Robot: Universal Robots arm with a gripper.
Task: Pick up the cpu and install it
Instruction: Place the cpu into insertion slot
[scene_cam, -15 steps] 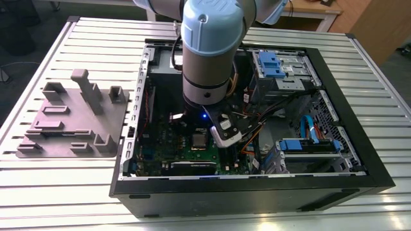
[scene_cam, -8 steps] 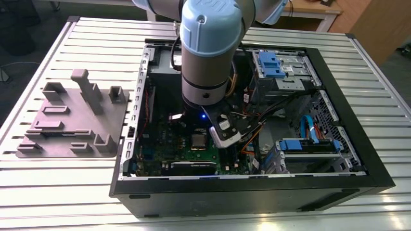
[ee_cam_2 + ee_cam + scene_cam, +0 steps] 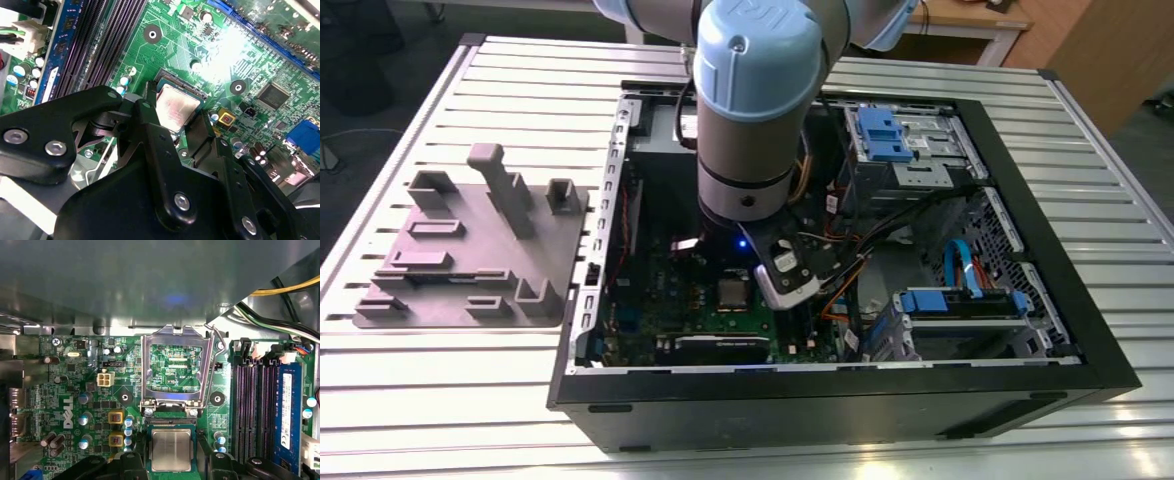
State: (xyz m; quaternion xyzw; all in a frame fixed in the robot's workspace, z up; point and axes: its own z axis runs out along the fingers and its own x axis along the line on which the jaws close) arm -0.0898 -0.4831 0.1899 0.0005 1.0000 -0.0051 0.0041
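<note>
1. The arm (image 3: 744,110) reaches down into the open computer case (image 3: 854,400), which lies on the slatted table (image 3: 454,400).
2. The cpu (image 3: 171,450) lies flat in its socket on the green motherboard (image 3: 75,390), silver top up. The metal retention frame (image 3: 145,370) stands open just beyond it.
3. The end effector (image 3: 176,112) is part open and straddles the cpu. Its 2 black fingers (image 3: 147,120) stand 1 on each side. In the first wrist view no clear gap shows between either finger and the chip, so it most likely grips the cpu.
4. A grey tray (image 3: 467,270) rests on the table at the exterior view's left of the case.
</note>
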